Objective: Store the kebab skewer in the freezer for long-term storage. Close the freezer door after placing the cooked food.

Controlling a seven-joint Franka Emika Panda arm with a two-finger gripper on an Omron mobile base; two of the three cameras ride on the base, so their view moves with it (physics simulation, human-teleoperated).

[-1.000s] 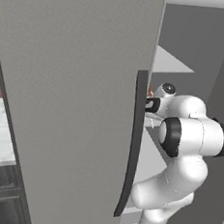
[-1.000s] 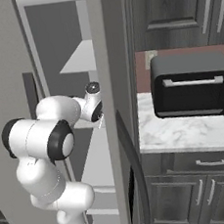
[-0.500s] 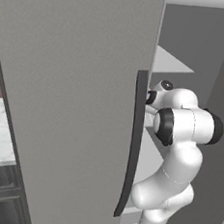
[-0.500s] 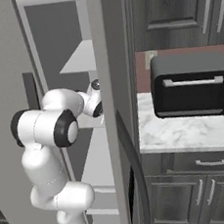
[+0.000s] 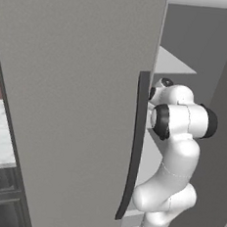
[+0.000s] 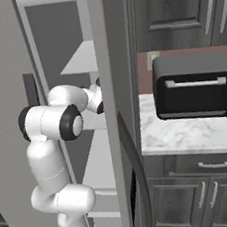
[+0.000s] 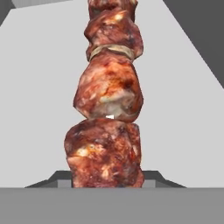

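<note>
The kebab skewer (image 7: 109, 96), a stack of reddish-brown meat chunks, stands close in front of the hand camera. My gripper (image 7: 106, 178) is shut on its lower end. A flat white shelf (image 7: 175, 109) of the freezer lies right behind the skewer. My hand (image 5: 157, 92) reaches in past the open door, partly hidden by a dark door handle (image 5: 134, 147). In the right base view the hand (image 6: 97, 98) disappears behind the freezer door (image 6: 113, 85), which stands open edge-on with a dark panel low on its outer face.
The plain grey door (image 5: 72, 106) stands closed on the left. A black toaster oven (image 6: 194, 86) sits on the marble counter (image 6: 187, 134) to the right, above dark grey cabinets (image 6: 194, 191). More white shelves (image 6: 79, 59) lie above the hand.
My elbow has lifted and swung in toward the fridge, so the arm stands more upright. The hand stays at the same shelf, and the doors have not moved.
</note>
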